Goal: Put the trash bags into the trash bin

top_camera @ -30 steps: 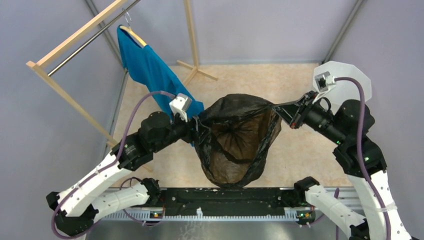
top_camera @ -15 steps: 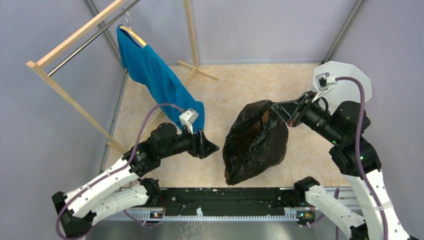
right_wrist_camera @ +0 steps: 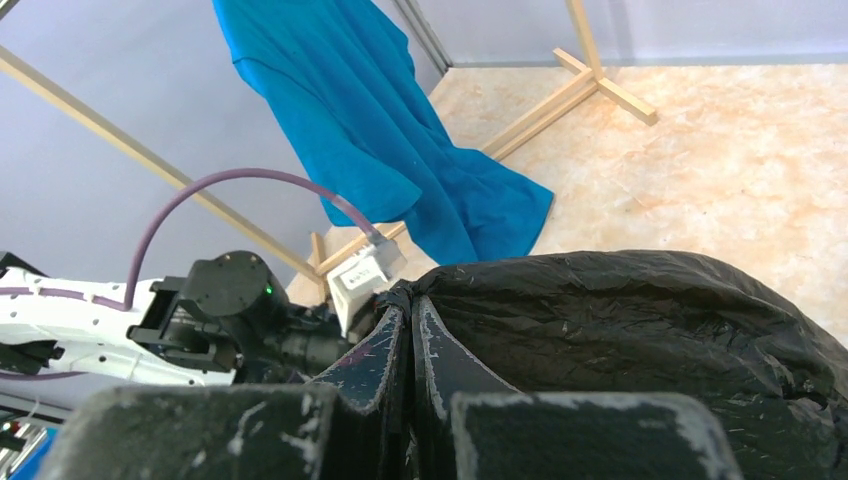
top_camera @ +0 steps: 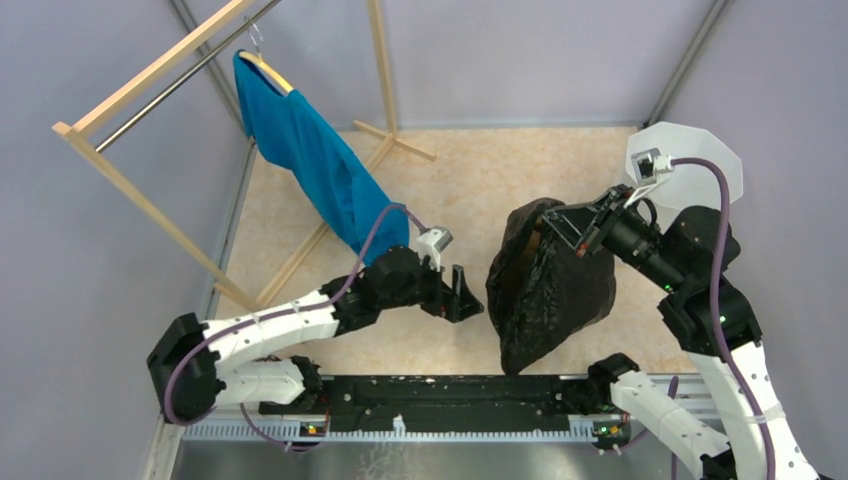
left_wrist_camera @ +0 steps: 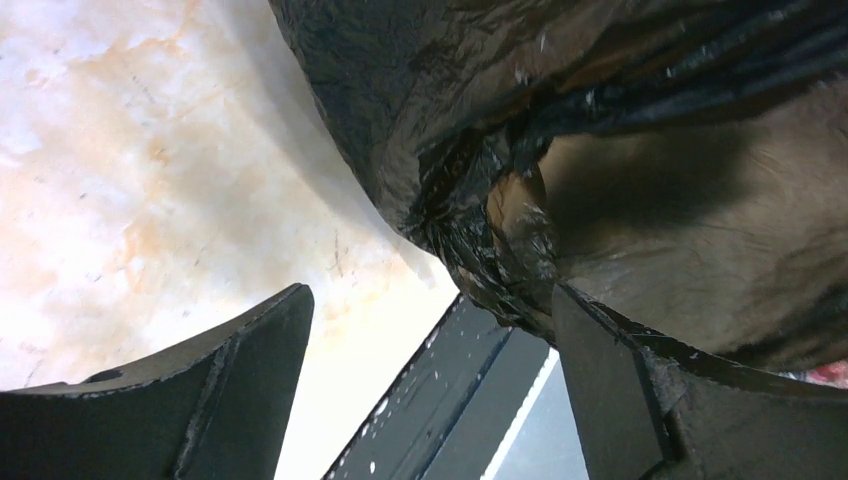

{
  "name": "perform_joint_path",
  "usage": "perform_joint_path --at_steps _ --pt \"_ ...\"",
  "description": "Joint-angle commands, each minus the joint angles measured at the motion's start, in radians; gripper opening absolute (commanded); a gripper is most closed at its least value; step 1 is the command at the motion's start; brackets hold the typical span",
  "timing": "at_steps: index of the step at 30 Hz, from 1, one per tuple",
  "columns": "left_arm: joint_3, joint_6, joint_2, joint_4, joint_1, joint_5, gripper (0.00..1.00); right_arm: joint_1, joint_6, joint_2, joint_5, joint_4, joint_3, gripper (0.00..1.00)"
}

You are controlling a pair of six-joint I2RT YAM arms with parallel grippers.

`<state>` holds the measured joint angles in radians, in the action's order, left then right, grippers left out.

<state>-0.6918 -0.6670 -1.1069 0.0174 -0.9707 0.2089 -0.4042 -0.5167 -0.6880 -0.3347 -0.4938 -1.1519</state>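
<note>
The black trash bag (top_camera: 550, 295) is pinched at its rim by the clenched right gripper (top_camera: 556, 218); the left gripper (top_camera: 466, 296) is held wide apart, empty, just beside it.

I'm looking into a robot lab cell: plain partition walls (top_camera: 520, 60) are enclosing a marbled worktop (top_camera: 470, 180) and wooden rack (top_camera: 150, 68).
</note>
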Motion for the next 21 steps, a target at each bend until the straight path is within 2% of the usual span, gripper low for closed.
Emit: perform_joint_path --at_steps 1,4,9,12,14,18,21 --pt "-0.108 0.003 -0.114 -0.153 -0.081 -0.179 0.96 -0.005 0.012 0.010 -0.003 0.031 0.000 0.00" --pt "-0.157 0.014 -0.182 -0.170 -0.097 -0.278 0.99 -0.005 0.018 0.017 -0.003 0.021 -0.003 0.00" --pt "-0.222 0.036 -0.260 -0.243 -0.103 -0.274 0.99 -0.005 0.040 0.027 0.008 -0.007 -0.021 0.00" --pt "-0.263 0.037 -0.302 -0.199 -0.103 -0.356 0.96 -0.005 0.043 0.036 0.011 -0.012 -0.020 0.00" --pt "-0.285 0.044 -0.315 -0.162 -0.102 -0.416 0.84 -0.005 0.043 0.043 0.011 -0.012 -0.016 0.00" --pt "-0.311 0.082 -0.263 -0.066 -0.102 -0.472 0.37 -0.005 0.071 0.056 0.029 -0.043 -0.009 0.00" --pt "-0.319 0.172 -0.172 0.026 -0.101 -0.470 0.24 -0.005 0.114 0.069 0.099 -0.099 0.001 0.00"
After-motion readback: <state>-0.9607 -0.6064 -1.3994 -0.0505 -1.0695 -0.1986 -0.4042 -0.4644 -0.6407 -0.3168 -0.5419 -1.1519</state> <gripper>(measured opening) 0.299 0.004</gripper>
